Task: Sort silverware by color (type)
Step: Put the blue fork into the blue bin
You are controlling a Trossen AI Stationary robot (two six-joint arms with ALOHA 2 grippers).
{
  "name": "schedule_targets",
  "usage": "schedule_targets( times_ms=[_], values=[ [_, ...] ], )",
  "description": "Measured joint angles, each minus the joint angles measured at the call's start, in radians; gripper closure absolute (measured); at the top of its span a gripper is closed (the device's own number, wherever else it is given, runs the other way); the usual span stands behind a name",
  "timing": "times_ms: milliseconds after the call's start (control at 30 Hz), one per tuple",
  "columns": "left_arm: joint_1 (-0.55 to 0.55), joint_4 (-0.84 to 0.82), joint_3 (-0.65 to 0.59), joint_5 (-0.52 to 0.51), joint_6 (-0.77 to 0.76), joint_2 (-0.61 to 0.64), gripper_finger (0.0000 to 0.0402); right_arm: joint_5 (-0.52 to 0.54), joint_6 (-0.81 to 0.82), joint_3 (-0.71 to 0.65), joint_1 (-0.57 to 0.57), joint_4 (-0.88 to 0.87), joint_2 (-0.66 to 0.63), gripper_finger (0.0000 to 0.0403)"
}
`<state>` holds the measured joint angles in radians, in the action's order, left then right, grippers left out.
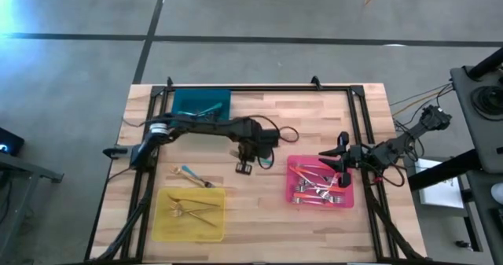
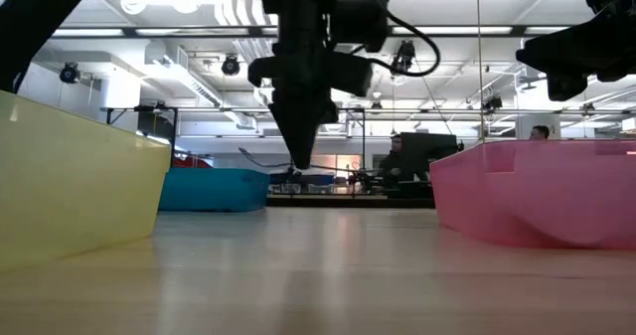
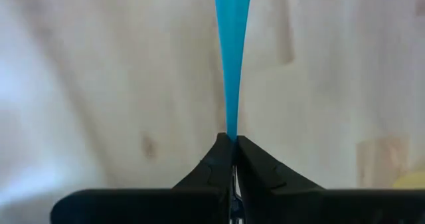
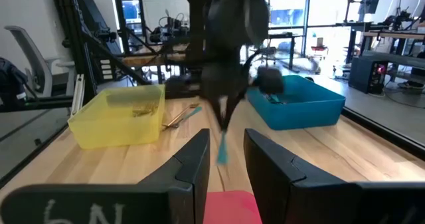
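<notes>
My left gripper hangs point-down over the middle of the table, shut on a teal-handled fork. In the right wrist view that fork shows below its fingers. Two more forks lie flat on the wood near the yellow tray, which holds gold forks. Several orange-handled forks lie in the pink tray. The teal tray stands at the far left. My right gripper waits open at the pink tray's right side. My left gripper pinches the fork's teal handle between its two fingertips. The fingers come from above, pointing down, and the handle runs on beyond them along their line. The fork hangs below the fingers, lifted clear of the table.
A black frame borders the table's far edge and sides. Bare wood lies between the three trays. In the low view the yellow tray is near left, the pink tray right, the teal tray far behind. People sit in the room beyond.
</notes>
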<state>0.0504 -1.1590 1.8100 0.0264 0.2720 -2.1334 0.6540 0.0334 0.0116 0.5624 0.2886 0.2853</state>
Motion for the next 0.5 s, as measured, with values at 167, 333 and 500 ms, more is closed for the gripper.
schedule_targets(
  times_ms=[167,333,500],
  values=[
    [0.071,-0.054,-0.009,-0.113,0.014,0.116,0.0401,0.0,0.0,0.0,0.0,0.0,0.003,0.0316],
    [0.201,-0.024,-0.089,-0.178,0.004,0.229,0.0401,0.0,0.0,0.0,0.0,0.0,0.005,0.0316],
    [0.366,-0.002,-0.221,-0.178,-0.016,0.342,0.0401,0.0,0.0,0.0,0.0,0.0,0.005,0.0316]
  ],
)
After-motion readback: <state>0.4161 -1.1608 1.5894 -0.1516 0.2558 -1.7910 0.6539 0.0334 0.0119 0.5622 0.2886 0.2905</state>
